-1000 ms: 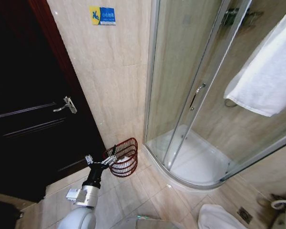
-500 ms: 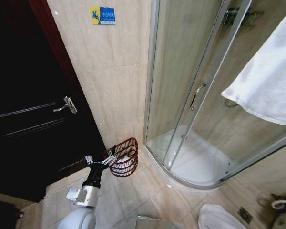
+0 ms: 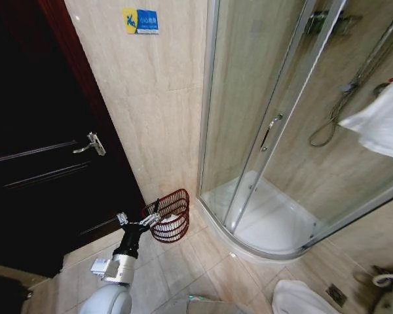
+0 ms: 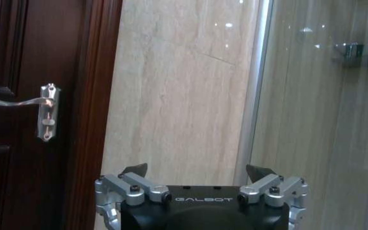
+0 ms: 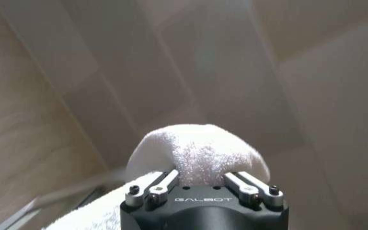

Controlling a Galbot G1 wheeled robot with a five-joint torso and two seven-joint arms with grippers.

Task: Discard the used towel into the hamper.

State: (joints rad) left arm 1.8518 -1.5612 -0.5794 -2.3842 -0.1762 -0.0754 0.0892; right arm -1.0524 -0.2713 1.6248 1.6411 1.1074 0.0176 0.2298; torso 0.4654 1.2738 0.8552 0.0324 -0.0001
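Note:
The white towel (image 3: 384,125) hangs high at the head view's right edge, in front of the shower glass. In the right wrist view my right gripper (image 5: 203,178) is shut on a bunched fold of that towel (image 5: 197,148). The hamper (image 3: 171,216), a small reddish-brown ribbed basket, stands tilted on the floor in the corner between the tiled wall and the shower. My left gripper (image 3: 139,220) sits low beside the hamper's near side, open and holding nothing. The left wrist view shows that gripper (image 4: 197,171) with its fingertips (image 4: 134,169) spread apart, facing the wall.
A dark wooden door with a metal handle (image 3: 92,144) is at the left. The curved glass shower enclosure (image 3: 265,134) and its white tray (image 3: 268,222) fill the right. A white toilet (image 3: 299,297) and a floor drain (image 3: 336,295) are at the bottom right.
The towel has been carried to the right and now shows at the head view's edge, uncovering the shower hose behind it. The left arm and the hamper have not moved.

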